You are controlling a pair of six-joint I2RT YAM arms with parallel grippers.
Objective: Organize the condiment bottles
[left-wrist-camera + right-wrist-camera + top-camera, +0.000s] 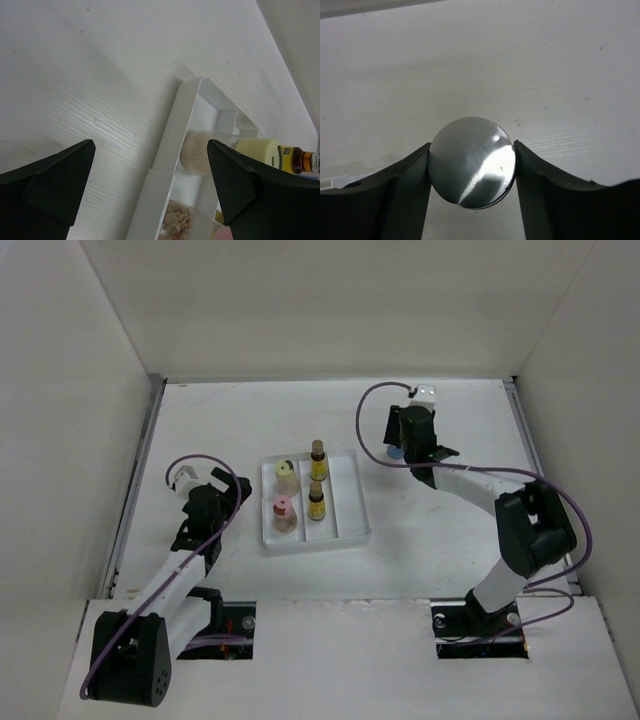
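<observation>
The white tray (350, 502) holds the yellowish-topped cream bottle (287, 472) and the pink-topped cream bottle (283, 510) in its left slot. Two amber bottles (319, 458) (316, 500) stand in its middle slot. My right gripper (402, 452) is shut on the silver-capped blue-labelled jar (396, 453), right of the tray. In the right wrist view both fingers touch the silver cap (471, 162). My left gripper (200, 525) is open and empty, left of the tray. Its view shows the tray rim (172, 135), the yellowish-topped bottle (200, 152) and an amber bottle (295, 157).
The tray's right slot (347, 495) holds nothing. White walls enclose the table on the left, back and right. A metal rail (135, 490) runs along the left table edge. Purple cables loop over both arms.
</observation>
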